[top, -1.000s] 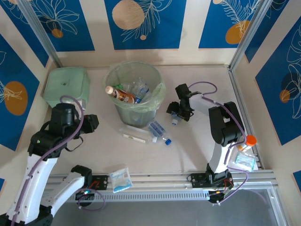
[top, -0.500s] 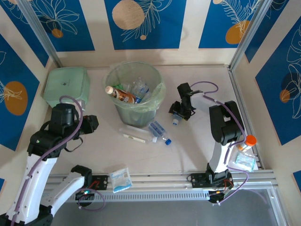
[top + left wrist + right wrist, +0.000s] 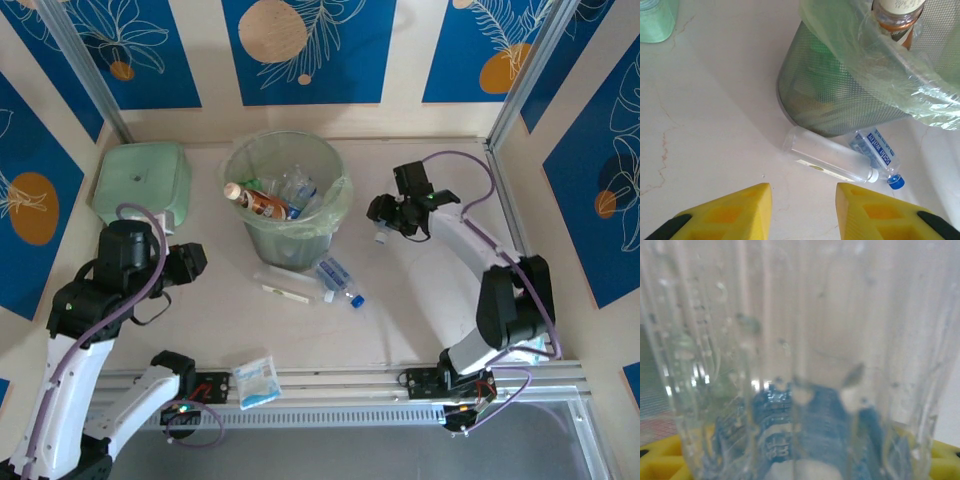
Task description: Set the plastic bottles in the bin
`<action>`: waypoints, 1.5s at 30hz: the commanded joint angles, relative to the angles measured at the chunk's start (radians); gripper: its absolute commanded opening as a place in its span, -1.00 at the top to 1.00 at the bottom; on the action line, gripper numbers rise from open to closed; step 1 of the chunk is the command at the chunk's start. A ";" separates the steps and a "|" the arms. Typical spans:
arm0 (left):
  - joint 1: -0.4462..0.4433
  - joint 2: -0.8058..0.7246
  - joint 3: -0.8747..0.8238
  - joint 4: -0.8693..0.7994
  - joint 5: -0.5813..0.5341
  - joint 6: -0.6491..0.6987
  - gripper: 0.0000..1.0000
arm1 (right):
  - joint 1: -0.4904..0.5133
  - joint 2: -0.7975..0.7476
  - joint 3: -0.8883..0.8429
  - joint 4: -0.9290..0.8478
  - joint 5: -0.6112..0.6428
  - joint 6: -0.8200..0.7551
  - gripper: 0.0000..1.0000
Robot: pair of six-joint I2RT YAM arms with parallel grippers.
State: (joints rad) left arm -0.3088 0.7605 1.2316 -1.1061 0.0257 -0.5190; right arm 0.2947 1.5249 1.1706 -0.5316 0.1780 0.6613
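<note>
The bin (image 3: 285, 195), a round pale-green basket with a bag liner, stands at the table's middle back and holds several bottles, one of them brown-labelled (image 3: 262, 203). In front of it lie a long clear bottle (image 3: 285, 285) and a blue-labelled bottle (image 3: 340, 278). The left wrist view shows both, the long bottle (image 3: 830, 160) and the blue-labelled one (image 3: 875, 152), against the bin's wall (image 3: 840, 100). My left gripper (image 3: 190, 262) (image 3: 803, 210) is open, short of them. My right gripper (image 3: 385, 218) (image 3: 800, 470), right of the bin, is shut on a clear blue-labelled bottle (image 3: 381, 236) (image 3: 800, 365).
A square pale-green lidded box (image 3: 140, 180) sits at the back left. A flat white-and-blue packet (image 3: 257, 382) lies by the front rail. A metal frame post (image 3: 500, 190) runs along the right side.
My right arm has stretched out and carried its bottle up and slightly toward the back, off the table. My left arm has shifted a little toward the left.
</note>
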 commanded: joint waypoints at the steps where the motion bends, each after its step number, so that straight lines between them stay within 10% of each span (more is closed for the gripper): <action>1: 0.005 -0.011 0.037 -0.032 0.000 -0.016 0.21 | 0.010 -0.079 0.009 -0.039 0.016 -0.029 -0.07; 25: 0.005 -0.027 0.005 0.032 0.054 -0.023 0.18 | 0.047 -0.306 0.152 -0.096 0.063 -0.097 -0.07; 45: 0.005 -0.016 -0.064 0.260 0.091 -0.024 0.20 | 0.316 0.039 0.626 0.106 0.056 -0.243 -0.09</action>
State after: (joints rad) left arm -0.3088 0.7357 1.1912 -0.8890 0.1043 -0.5453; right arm 0.5888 1.4971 1.7496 -0.4934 0.2584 0.4694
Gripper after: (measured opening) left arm 0.399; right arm 0.617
